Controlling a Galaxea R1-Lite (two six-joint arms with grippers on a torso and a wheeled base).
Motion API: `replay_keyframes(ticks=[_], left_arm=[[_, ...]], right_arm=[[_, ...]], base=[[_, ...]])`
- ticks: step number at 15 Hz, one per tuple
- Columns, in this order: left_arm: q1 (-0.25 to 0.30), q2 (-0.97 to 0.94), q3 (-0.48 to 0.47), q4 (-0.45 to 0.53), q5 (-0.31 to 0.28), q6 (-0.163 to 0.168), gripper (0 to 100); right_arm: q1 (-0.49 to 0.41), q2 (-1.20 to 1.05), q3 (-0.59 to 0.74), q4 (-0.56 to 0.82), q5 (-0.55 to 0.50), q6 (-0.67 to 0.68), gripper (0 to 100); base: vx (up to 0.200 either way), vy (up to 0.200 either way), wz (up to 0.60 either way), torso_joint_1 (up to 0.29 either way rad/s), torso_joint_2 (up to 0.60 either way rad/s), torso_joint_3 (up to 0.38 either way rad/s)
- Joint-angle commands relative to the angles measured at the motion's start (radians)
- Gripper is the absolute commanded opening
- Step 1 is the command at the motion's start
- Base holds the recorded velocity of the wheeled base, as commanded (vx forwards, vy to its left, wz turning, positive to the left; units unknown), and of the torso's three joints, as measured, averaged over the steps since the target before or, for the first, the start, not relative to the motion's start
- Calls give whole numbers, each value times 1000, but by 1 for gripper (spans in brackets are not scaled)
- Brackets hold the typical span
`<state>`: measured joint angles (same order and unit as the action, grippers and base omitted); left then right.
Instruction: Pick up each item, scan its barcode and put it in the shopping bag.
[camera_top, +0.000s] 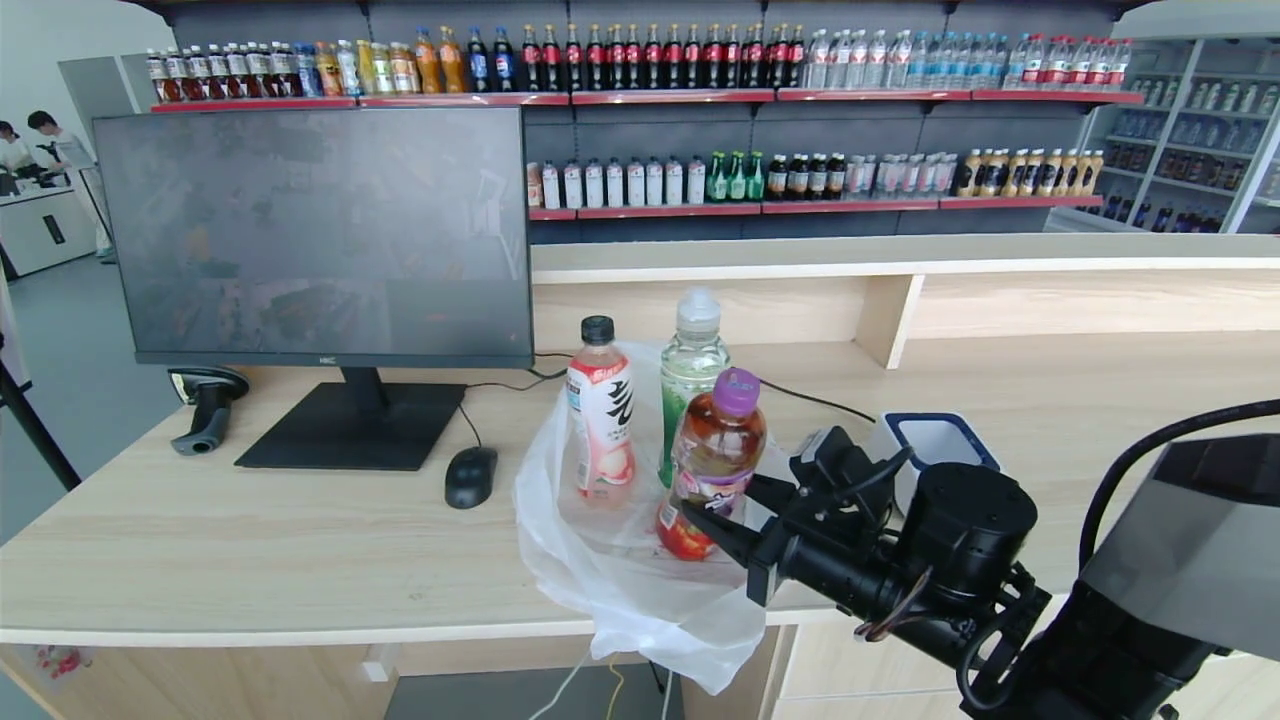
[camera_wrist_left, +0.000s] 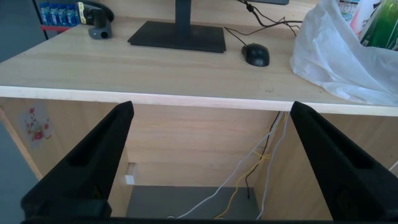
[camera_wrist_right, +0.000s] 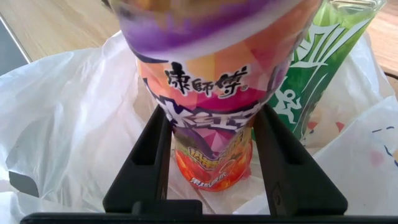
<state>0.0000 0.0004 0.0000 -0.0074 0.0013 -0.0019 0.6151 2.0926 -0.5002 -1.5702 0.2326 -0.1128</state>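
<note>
The left hand (camera_wrist_left: 211, 109) hangs spread below the desk (camera_top: 250, 540) edge, out of the way. In the shopping bag (camera_top: 620, 600), at 3 o'clock from the scanner (camera_top: 205, 405), stands the purple-capped bottle (camera_top: 712, 465). The right hand (camera_top: 725, 500) pinches it low from 4 o'clock, probably to keep it upright.

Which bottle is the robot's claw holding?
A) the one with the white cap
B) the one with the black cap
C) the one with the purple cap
C: the right gripper has a finger on each side of the purple-capped bottle, which stands in the shopping bag.
</note>
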Motion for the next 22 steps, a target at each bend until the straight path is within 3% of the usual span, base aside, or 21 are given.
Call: replay_keyframes(ticks=[1,22], left_arm=[[0,0,0,0,0,-1,100],[0,0,0,0,0,-1,100]], right_arm=[[0,17,-17,-1,1,1,0],[0,43,-41,-1,1,1,0]], base=[[0,0,0,0,0,0],[0,0,0,0,0,0]])
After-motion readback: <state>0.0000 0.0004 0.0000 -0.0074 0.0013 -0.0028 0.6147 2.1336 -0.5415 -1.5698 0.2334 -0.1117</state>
